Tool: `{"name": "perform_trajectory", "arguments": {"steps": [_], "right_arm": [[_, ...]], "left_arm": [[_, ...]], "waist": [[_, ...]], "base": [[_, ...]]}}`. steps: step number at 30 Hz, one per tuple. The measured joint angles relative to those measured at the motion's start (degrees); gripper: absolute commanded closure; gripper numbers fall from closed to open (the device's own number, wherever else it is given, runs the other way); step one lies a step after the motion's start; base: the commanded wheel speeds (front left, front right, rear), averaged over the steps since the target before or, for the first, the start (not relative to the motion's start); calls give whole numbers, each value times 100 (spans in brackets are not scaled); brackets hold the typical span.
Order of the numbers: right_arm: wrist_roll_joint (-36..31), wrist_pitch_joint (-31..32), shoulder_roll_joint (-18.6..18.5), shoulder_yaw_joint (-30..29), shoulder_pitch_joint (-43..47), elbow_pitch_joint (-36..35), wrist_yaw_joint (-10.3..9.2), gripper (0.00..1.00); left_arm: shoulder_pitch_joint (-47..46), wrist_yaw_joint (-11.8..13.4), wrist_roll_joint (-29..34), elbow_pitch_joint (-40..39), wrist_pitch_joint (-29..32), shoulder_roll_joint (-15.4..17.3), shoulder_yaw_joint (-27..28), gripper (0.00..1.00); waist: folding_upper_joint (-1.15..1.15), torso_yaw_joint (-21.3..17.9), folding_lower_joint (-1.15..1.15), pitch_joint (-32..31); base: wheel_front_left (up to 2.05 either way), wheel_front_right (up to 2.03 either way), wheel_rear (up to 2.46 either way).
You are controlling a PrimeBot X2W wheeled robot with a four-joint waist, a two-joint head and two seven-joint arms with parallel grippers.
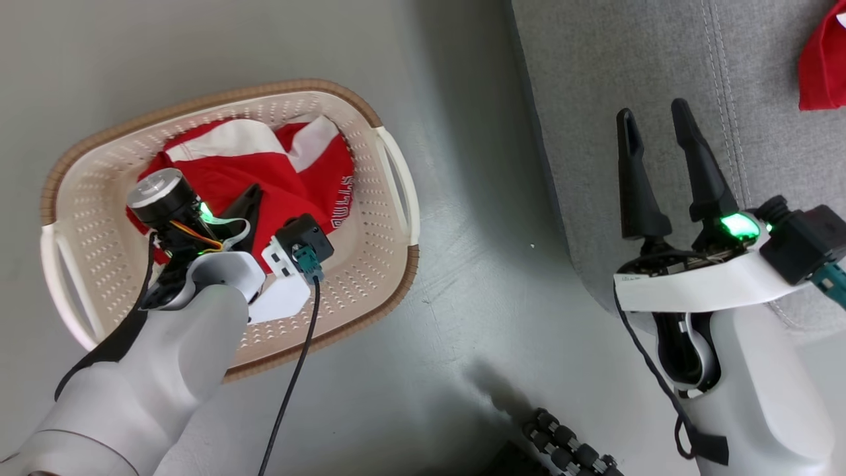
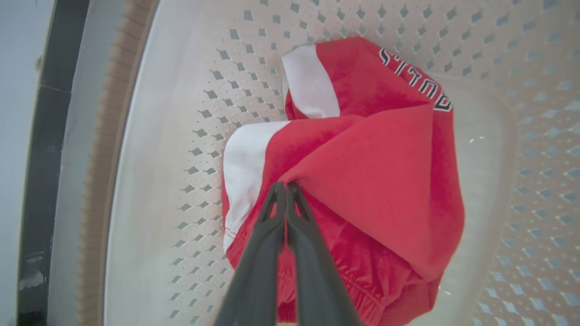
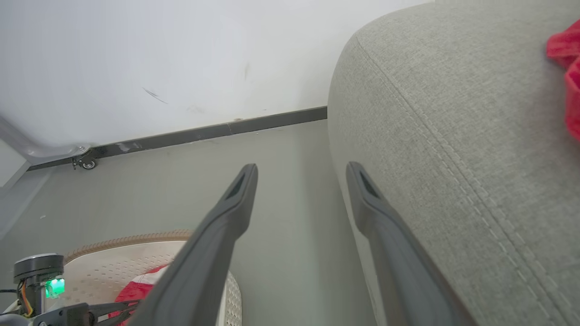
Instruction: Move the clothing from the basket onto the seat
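Pinching crumpled red clothing in the perforated basket, left hand clamps; right hand gapes.

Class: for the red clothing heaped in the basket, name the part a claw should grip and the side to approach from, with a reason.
Grip the raised fold of the red clothing, coming from above: the basket walls block the sides, and the cloth peaks there. The left claw is shut on that fold.

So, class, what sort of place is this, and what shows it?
Probably a living room, or a mock-up of one: a grey sofa seat, and a laundry basket of red clothing on a plain floor.
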Motion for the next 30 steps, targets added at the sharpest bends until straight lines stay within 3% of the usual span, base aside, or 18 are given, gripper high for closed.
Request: {"name": "perform_trajectory", "arguments": {"steps": [16,30], "right_arm": [[-196,-32,-5,-167,-84,242,0,0],[-431,-33,-21,-181,-74,411,0,0]], "left_arm": [[169,100,-261,-314,-453,-250,70,100],[440,271,-670,-776,-954,-270,387,100]], "waist": [[0,368,0,-474],[0,661,0,-982]], "base": [[0,0,0],[0,0,0]]}}
